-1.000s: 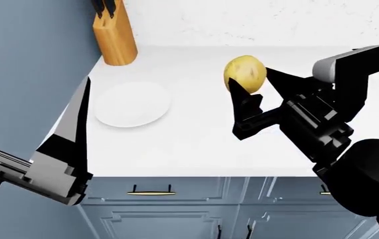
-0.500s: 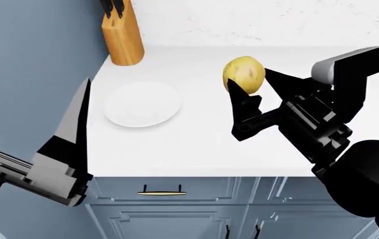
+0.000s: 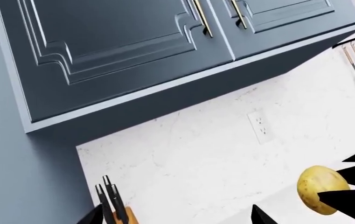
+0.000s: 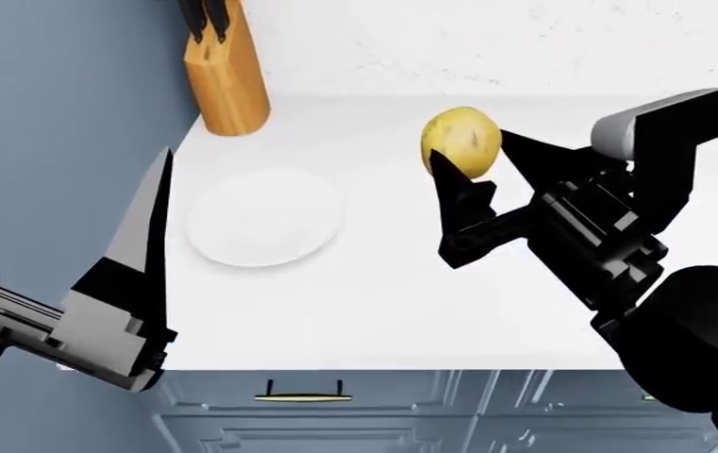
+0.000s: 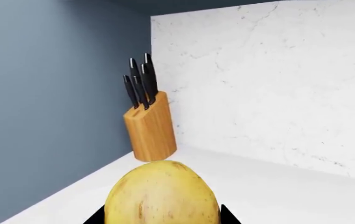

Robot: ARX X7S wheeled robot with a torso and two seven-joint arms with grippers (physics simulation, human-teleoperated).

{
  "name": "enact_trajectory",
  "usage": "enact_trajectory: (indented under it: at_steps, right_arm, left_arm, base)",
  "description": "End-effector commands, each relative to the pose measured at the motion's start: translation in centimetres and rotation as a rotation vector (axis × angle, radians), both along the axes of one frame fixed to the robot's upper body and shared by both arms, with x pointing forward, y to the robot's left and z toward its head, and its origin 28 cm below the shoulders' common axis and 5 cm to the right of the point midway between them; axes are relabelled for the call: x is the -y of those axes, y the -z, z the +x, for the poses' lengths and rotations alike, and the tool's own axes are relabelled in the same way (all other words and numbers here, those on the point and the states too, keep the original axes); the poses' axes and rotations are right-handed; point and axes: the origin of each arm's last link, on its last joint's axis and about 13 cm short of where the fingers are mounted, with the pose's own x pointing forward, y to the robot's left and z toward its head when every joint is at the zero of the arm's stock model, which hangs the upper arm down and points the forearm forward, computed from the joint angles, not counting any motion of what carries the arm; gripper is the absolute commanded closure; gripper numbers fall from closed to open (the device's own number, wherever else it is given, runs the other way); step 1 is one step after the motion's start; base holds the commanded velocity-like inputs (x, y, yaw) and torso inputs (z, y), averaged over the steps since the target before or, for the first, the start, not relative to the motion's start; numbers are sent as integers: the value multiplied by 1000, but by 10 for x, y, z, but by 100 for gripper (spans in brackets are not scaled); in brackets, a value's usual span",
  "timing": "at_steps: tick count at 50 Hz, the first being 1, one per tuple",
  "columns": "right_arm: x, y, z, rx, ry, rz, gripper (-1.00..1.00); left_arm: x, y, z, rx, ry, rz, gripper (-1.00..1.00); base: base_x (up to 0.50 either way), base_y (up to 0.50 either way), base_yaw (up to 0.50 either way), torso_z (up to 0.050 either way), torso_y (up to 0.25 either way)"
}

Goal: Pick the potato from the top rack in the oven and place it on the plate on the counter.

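Yellow-tan potato (image 4: 460, 140) clamped in right gripper (image 4: 475, 162) — above counter (image 4: 372, 302). White plate (image 4: 264, 218) well off its left. Left gripper (image 4: 144, 236) spread apart — empty.

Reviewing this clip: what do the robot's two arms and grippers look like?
Both are matte black and angular. The left gripper has long, tapering blade-like fingers on a blocky black body with a grey face. The right gripper has pointed black fingers on a boxy wrist, behind it a light grey cuff and a rounded black link. No cables or markings are visible.
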Motion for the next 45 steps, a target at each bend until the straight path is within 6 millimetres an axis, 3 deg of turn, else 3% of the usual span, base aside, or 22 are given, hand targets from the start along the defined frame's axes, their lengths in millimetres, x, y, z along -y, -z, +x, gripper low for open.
enact_trajectory:
  at_steps: [1, 45]
  right_arm:
    - [0, 1, 0, 11, 0, -15, 100]
    - [-1, 5, 0, -3, -14, -20, 100]
  left_arm:
    - [0, 0, 0, -1, 0, -1, -100]
    - [0, 3, 0, 1, -2, 7, -100]
  base:
    - [109, 0, 0, 0, 0]
    - [16, 41, 0, 0, 0]
